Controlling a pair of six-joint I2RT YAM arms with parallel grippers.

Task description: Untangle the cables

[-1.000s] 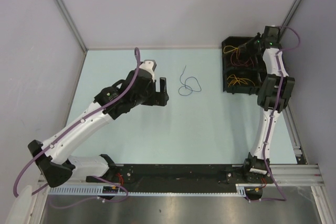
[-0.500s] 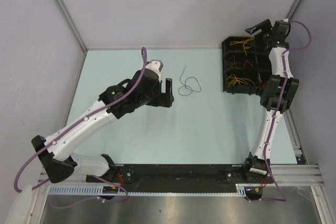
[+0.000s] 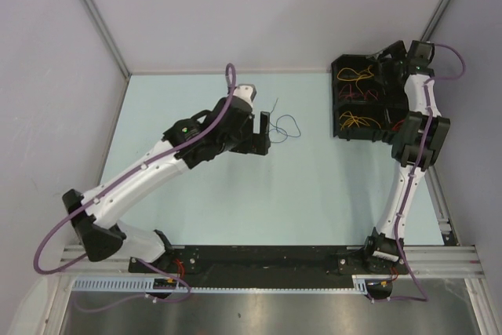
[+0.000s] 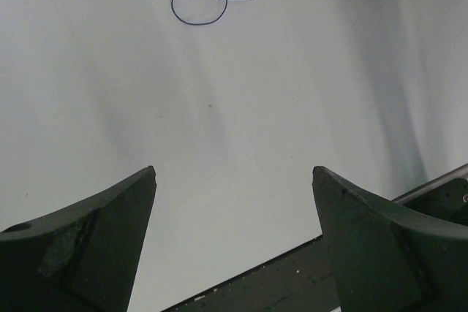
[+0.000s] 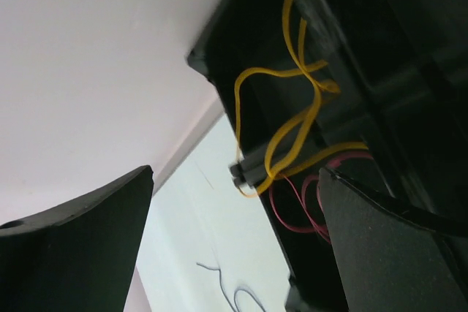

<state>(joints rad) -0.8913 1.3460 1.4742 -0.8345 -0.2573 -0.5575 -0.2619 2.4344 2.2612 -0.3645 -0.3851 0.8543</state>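
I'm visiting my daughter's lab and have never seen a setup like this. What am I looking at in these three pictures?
These are two robot arms bolted at the near edge of a pale table. The overhead picture shows both: the left arm reaches toward the middle, and the right arm stretches over a black bin at the far right. The other two pictures come from a small camera on each wrist. The dark wedges at the bottom of each are that arm's own jaws. One dark blue cable lies loose and curled on the table, just ahead of the left jaws. The bin's compartments hold yellow cables and red cables. The left jaws and the right jaws are both open and hold nothing.
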